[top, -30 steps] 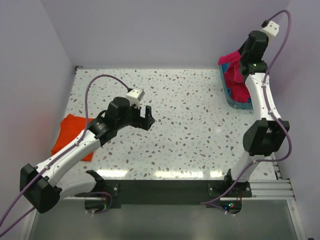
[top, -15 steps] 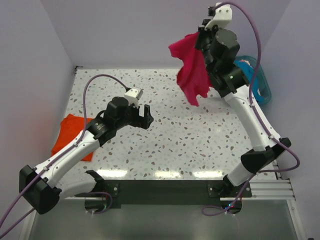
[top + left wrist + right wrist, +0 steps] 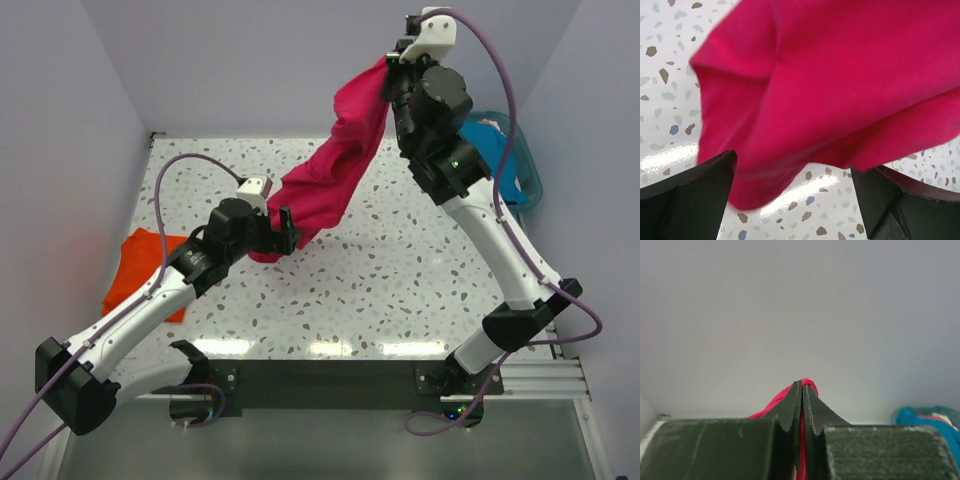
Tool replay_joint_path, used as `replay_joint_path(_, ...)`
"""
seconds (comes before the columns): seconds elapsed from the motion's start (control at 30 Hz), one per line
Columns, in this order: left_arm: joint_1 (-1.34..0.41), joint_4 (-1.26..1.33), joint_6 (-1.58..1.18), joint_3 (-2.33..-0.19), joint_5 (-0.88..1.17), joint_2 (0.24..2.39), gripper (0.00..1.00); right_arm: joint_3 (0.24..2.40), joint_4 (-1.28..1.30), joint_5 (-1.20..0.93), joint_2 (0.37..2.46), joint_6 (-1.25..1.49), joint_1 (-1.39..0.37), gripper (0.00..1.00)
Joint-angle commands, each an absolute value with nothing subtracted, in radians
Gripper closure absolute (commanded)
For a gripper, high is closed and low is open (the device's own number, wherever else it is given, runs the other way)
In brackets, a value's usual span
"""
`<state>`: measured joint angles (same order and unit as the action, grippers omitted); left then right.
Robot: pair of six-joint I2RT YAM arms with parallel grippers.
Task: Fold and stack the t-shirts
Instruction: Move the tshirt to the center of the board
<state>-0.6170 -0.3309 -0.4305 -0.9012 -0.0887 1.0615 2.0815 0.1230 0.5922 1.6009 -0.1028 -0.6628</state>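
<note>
High over the table's far side, the hot pink t-shirt (image 3: 335,175) hangs from the right gripper (image 3: 802,390), whose jaws are pressed together on a pinch of its fabric. The cloth drapes down and to the left. Its bunched lower end reaches the left gripper (image 3: 795,185), whose fingers stand wide apart around it with nothing clamped.

To do this step well, I judge the left gripper should close on one edge or corner of the hem rather than on the doubled fold, so both arms can draw the shirt flat before laying it down. Grabbing several layers risks a twisted spread.

The orange t-shirt (image 3: 140,262) lies at the table's left edge, well apart. A teal basket (image 3: 530,175) at the far right holds blue and salmon cloth (image 3: 488,128). The speckled tabletop (image 3: 420,270) is glossy, and plain pale walls (image 3: 250,70) close it in.
</note>
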Motion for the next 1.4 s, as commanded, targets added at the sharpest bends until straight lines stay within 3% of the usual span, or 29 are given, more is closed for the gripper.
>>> replay_joint_path(0.0, -0.609, -0.305, -0.489, -0.879, -0.144, 1.049, 0.00, 1.912, 0.175, 0.625, 1.609, 0.038, -0.519, 1.00)
replay_joint_path(0.07, -0.603, -0.305, -0.517, -0.867, -0.155, 1.061, 0.00, 1.760, 0.254, 0.556, 1.609, 0.217, -0.395, 0.96)
replay_joint_path(0.1, -0.601, -0.308, -0.531, -0.861, -0.169, 1.068, 0.00, 1.714, 0.277, 0.501, 1.615, 0.265, -0.358, 0.74)
replay_joint_path(0.2, -0.591, -0.290, -0.590, -0.822, -0.181, 1.083, 0.00, 1.554, 0.357, 0.355, 1.646, 0.435, -0.250, 0.41)
replay_joint_path(0.33, -0.539, -0.267, -0.673, -0.737, -0.180, 1.100, 0.00, 1.353, 0.304, 0.255, 1.594, 0.488, -0.267, 0.33)
replay_joint_path(0.77, -0.453, -0.118, -0.818, -0.529, -0.117, 1.189, 0.13, 0.902, 0.190, 0.242, 1.443, 0.640, -0.655, 0.36)
replay_joint_path(1.2, -0.453, -0.072, -0.868, -0.514, -0.196, 1.319, 0.27, 0.942, 0.134, 0.262, 1.658, 0.650, -0.779, 0.36)
replay_joint_path(1.3, -0.454, -0.057, -0.871, -0.520, -0.207, 1.353, 0.34, 0.948, 0.140, 0.265, 1.687, 0.649, -0.784, 0.40)
replay_joint_path(1.37, -0.454, -0.046, -0.870, -0.523, -0.209, 1.382, 0.43, 0.946, 0.138, 0.264, 1.695, 0.649, -0.784, 0.56)
